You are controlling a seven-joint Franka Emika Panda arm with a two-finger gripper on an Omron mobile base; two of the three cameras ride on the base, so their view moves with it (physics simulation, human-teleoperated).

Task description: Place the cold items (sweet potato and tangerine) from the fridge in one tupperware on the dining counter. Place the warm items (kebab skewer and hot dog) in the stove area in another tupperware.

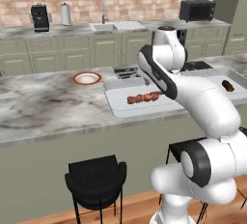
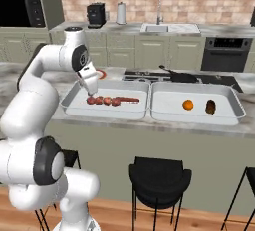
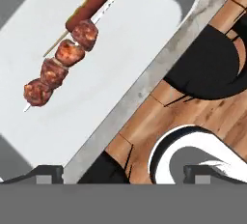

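The kebab skewer (image 2: 106,100) is lying flat in the left one of the two tupperwares (image 2: 74,106), with the hot dog (image 3: 92,3) resting just beside its far end, the two nearly in line. That is putting both warm items together in one tray. In the other tupperware (image 2: 229,115), touching the first along one side, the tangerine (image 2: 188,104) and the sweet potato (image 2: 210,106) are sitting near each other but apart, so the cold pair is being kept separate as the task asks. Both trays are sitting on the marbled desk (image 2: 164,128) near its front edge. The gripper (image 2: 91,92) is hanging just above the skewer's near end, its fingers (image 3: 46,174) standing wide with nothing between them. By my judgement the sorting is looking finished.
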